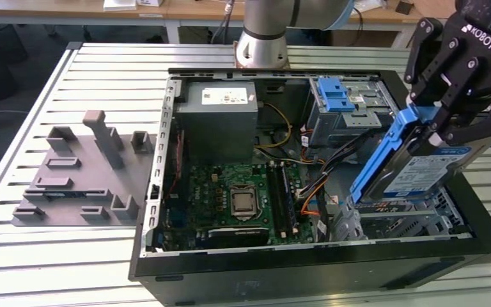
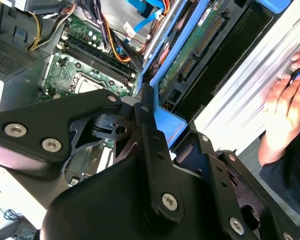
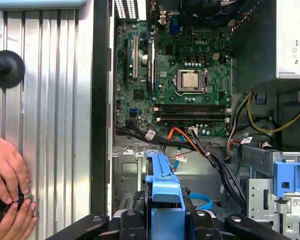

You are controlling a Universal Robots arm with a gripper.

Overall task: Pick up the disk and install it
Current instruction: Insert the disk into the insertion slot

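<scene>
The gripper [image 1: 437, 121] sits in the upper part of the exterior view's right, its black fingers clamped on the blue rail end of the disk [image 1: 424, 169]. The disk hangs tilted, label facing outward, with its lower end down inside the open computer case [image 1: 314, 256], just above the metal bay in the case's lower corner on the exterior view's right. The green motherboard [image 1: 237, 198] lies in the middle of the case, the grey power box [image 1: 220, 105] above it, and a drive cage with a blue latch [image 1: 348, 99] beside that. A grey moulded holder [image 1: 84, 173] rests on the slatted table [image 1: 23, 115] at the exterior view's left. In the first wrist view a person's hands [image 3: 7, 175] rest on the table beside the case.
</scene>
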